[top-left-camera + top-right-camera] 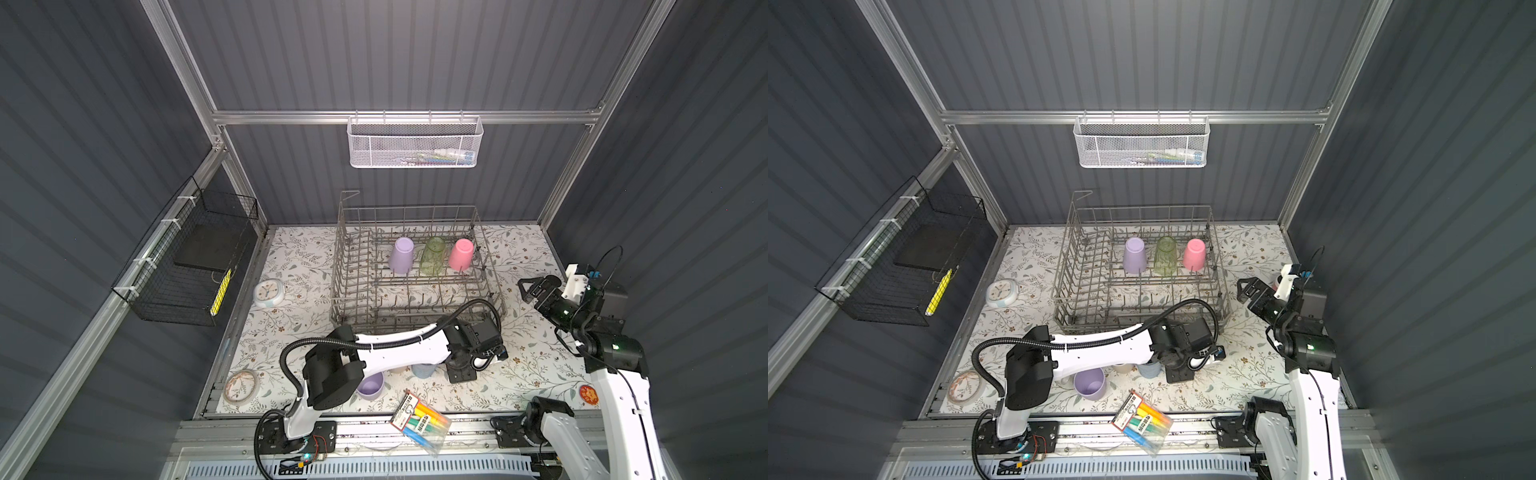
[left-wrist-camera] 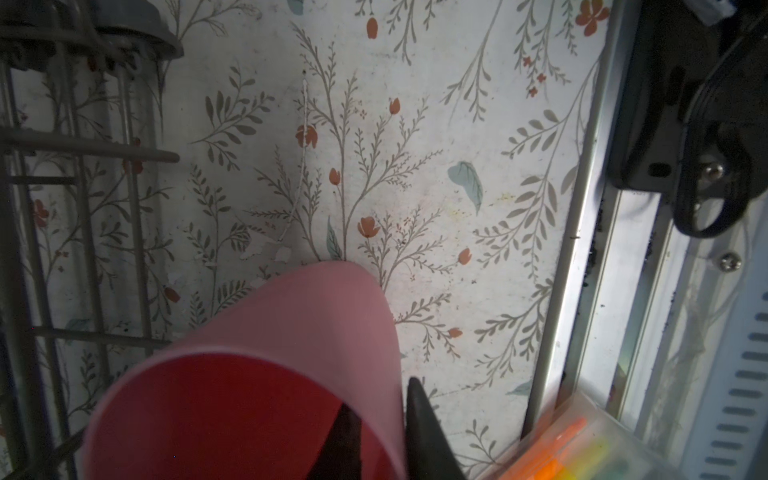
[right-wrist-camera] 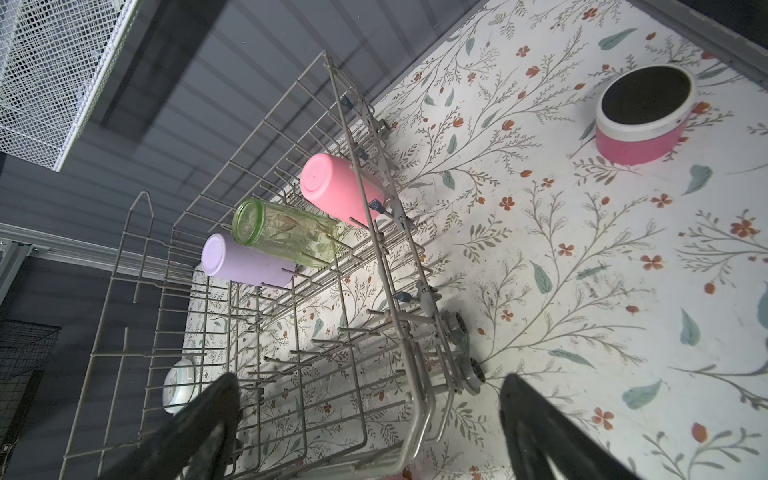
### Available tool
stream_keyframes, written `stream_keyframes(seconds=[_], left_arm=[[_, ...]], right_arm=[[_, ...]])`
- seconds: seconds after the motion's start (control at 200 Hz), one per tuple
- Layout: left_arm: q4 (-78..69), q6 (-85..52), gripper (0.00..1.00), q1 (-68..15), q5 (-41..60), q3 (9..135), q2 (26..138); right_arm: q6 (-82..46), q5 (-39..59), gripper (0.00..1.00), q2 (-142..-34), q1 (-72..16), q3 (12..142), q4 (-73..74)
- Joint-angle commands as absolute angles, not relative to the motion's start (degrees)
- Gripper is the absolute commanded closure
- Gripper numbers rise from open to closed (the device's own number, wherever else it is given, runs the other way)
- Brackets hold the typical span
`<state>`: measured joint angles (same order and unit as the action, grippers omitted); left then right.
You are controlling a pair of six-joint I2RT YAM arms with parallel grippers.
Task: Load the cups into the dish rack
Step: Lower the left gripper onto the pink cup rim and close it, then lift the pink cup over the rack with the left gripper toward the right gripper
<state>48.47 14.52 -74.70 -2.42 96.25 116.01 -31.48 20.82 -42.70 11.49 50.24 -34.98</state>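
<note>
Rack [image 1: 361, 270]: grey wire job with little wheels on the side, sitting mid-table toward the back wall.
In the rack: lilac cup [image 1: 401, 255], green tumbler [image 1: 433, 256] and pink cup [image 1: 461, 254], all mouth-down in a row along the back.
Left gripper [image 2: 384, 436]: pinching the wall of a second pink cup [image 2: 291, 332], one finger inside and one outside. This is just off the rack's front right corner; can't tell if the cup is off the table.
Right gripper [image 1: 527, 287]: jaws spread wide and empty, hanging in the air right of the rack.
Loose cups: front lilac cup [image 1: 1089, 384] stands mouth-up near the front edge. Blue cup [image 1: 1148, 368] and beige cup [image 1: 1122, 367] peek out from under the left arm.
Table [image 1: 519, 374]: white covering printed with grey sprigs, teal leaves and small red flowers. It's scuffed and speckled, with a peeled patch showing in the left wrist view.
Room: dark grey ribbed walls [image 1: 395, 54] on three sides, aluminium frame [image 1: 291, 117], metal rail along the front.
Baskets: white mesh basket [image 1: 415, 145] hooked on the back bar, black wire basket [image 1: 187, 266] on the left wall.
Other bits: marker pack [image 1: 422, 419] hanging over the front edge, tape roll [image 1: 241, 385], pink tub [image 3: 640, 137], red disc [image 1: 589, 393].
Writing: the marker pack's label has print on it, way too small to read. Same story with the disc's gold pattern.
</note>
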Motion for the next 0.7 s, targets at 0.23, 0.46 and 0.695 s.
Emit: stream_keyframes(seconds=[0.23, 0.46, 0.695], left_arm=[[52.24, 16.55, 1.0, -75.22, 3.93, 101.59, 114.39], [48.01, 16.96, 1.0, -75.22, 7.65, 103.13, 108.56], [34.84, 14.94, 1.0, -74.31, 10.21, 95.06, 97.37]], right_arm=[[-31.04, 22.95, 0.03, -42.04, 13.05, 49.66, -34.44], [-31.16, 26.59, 0.03, -40.74, 13.69, 49.48, -33.05], [-32.41, 34.9, 0.03, -38.1, 14.23, 50.6, -29.11]])
